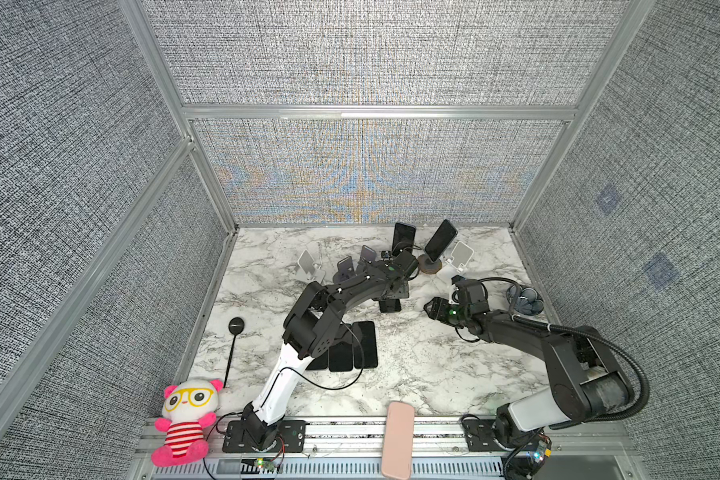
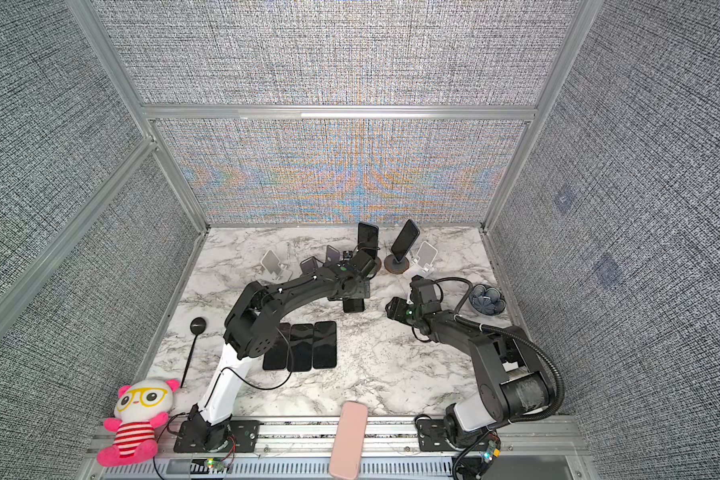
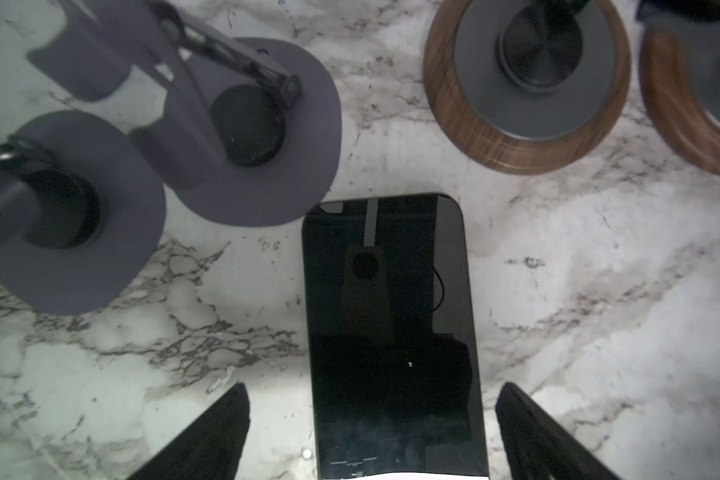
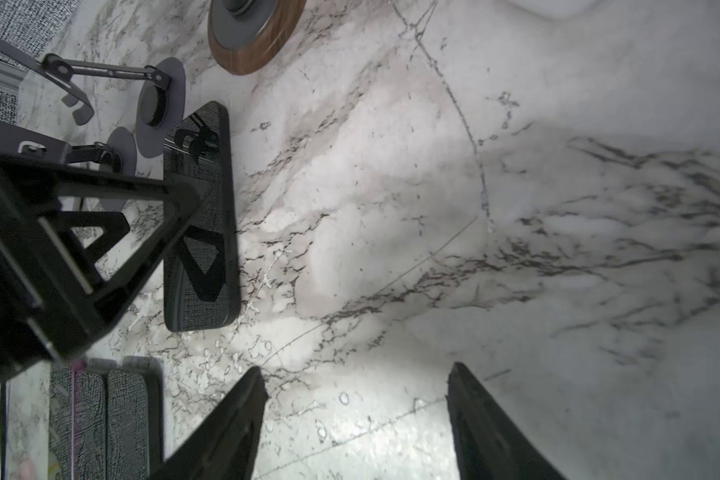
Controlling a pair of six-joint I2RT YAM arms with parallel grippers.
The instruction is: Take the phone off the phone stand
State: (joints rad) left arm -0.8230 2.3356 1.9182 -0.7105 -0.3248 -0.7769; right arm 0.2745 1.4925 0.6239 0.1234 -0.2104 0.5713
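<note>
1. A black phone point(image 3: 391, 332) is seen lying flat on the bench point(image 3: 599, 291), off any stand. The left claw point(image 3: 373, 388) is spread wide astride it, clear of both edges, so the set-down is judged complete.
2. The right claw point(image 4: 356, 368) is held open and empty beside that phone.
3. Behind the phone, an upright phone point(image 1: 404, 239) and a tilted phone point(image 1: 440, 240) are carried on wood-rimmed stands point(image 3: 474, 104). A lift clear, then an edge grip, is called for.
4. The flat phone's near end is cut off. How the standing phones are seated, perhaps merely leaned, cannot be made out.
</note>
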